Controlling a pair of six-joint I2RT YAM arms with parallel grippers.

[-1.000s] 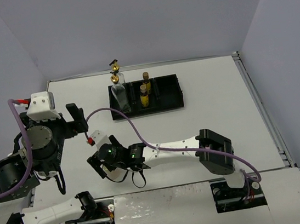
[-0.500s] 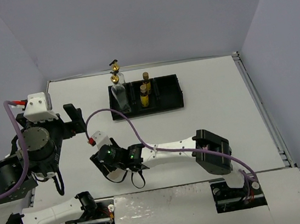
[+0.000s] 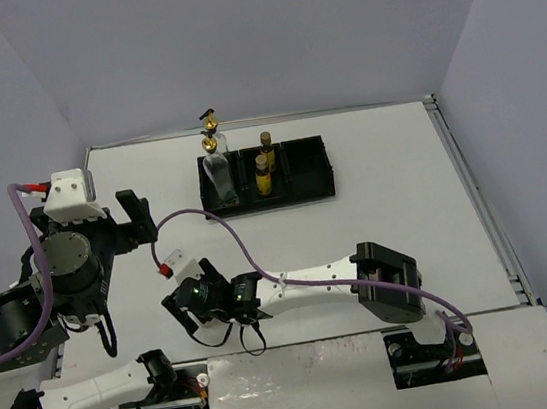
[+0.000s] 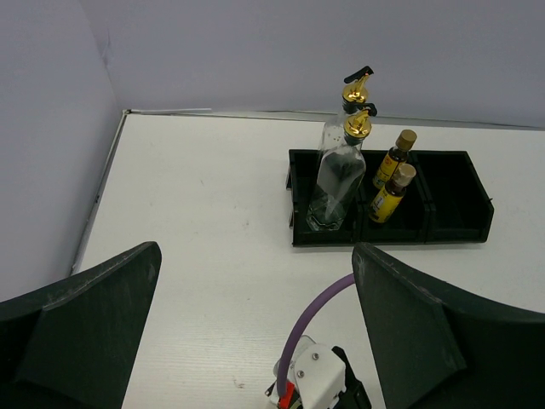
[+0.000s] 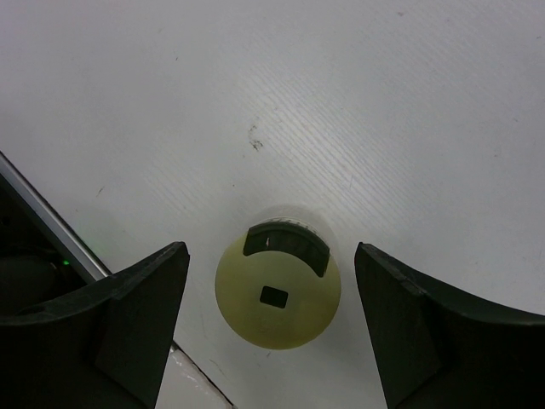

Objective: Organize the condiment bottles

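Observation:
A squat beige jar (image 5: 278, 296) stands on the white table, seen lid-on from above in the right wrist view. My right gripper (image 5: 271, 256) is open, one finger on each side of the jar and not touching it; in the top view it (image 3: 195, 311) hangs low at the near left. Two tall glass bottles (image 3: 219, 176) with gold pourers and two amber bottles (image 3: 263, 173) stand in the black tray (image 3: 309, 169). My left gripper (image 3: 140, 222) is open and empty, raised at the left, facing the tray (image 4: 451, 200). The pink jar is not in view.
The right arm's purple cable (image 3: 226, 226) loops over the table between the tray and the grippers. The tray's right compartment (image 4: 456, 192) holds nothing. The table's near edge (image 5: 128, 294) lies close to the jar.
My right gripper has moved a little toward the near edge and down. The left arm shifted slightly left at first, then stayed still.

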